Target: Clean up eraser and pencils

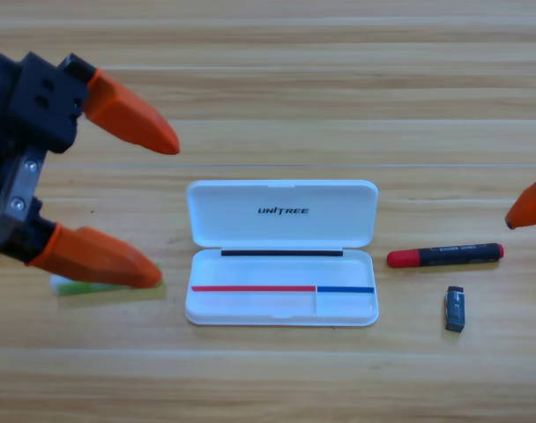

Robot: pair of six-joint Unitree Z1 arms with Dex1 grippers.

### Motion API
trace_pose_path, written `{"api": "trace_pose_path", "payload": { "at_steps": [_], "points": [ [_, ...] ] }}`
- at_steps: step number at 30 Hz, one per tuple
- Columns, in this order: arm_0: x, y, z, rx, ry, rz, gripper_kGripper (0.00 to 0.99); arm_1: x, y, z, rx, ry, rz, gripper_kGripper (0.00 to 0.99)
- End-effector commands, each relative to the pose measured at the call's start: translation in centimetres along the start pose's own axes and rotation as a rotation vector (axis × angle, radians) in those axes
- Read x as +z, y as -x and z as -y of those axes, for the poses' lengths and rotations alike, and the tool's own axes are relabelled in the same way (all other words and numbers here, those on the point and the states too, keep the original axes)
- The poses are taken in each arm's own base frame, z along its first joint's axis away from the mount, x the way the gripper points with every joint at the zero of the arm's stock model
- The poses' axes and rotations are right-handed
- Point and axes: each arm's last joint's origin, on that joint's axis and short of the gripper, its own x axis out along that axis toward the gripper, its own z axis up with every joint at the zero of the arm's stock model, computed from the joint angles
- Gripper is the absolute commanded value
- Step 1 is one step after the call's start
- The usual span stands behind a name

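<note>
Left hand (158,207), jaws wide apart, hovers above the green pencil (78,286); next it must lower and grip; right hand (532,207) waits, state unclear

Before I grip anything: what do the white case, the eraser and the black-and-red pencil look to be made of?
White case: likely hard plastic, smooth and slightly glossy, with a moulded rounded rim. Eraser: probably matte rubber, dull black with a greyish band. Black-and-red pencil: seemingly plastic-barrelled, faint sheen, printed lettering. Left end effector is open.
</note>
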Motion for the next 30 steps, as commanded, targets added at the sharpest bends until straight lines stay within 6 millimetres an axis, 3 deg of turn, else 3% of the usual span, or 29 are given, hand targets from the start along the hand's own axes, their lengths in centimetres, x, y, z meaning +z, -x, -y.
{"api": "trace_pose_path", "payload": {
  "at_steps": [1, 9, 18, 24, 30],
  "points": [
    [-0.1, -0.8, 0.2, -0.019, -0.019, -0.033, 0.934, 0.0, -1.4, -0.2, 0.029, 0.013, -0.031, 0.927],
    [-0.1, -0.6, 0.3, -0.019, -0.023, -0.035, 0.934, -1.2, 0.5, -1.2, -0.006, -0.042, -0.006, 0.927],
    [0.9, -0.4, -1.5, 0.104, -0.055, -0.2, 0.959, -3.3, -0.1, 2.1, -0.245, -0.403, -0.126, 0.927],
    [-0.5, -0.7, -3.9, 0.208, -0.064, -0.36, 0.966, -4.2, -4.2, 5.7, -0.493, -0.657, -0.353, 0.927],
    [-1.3, -1.2, -5.9, 0.312, -0.053, -0.496, 0.965, -6.1, -10.1, 9.0, -0.512, -0.807, -0.559, 0.962]
  ]
}}
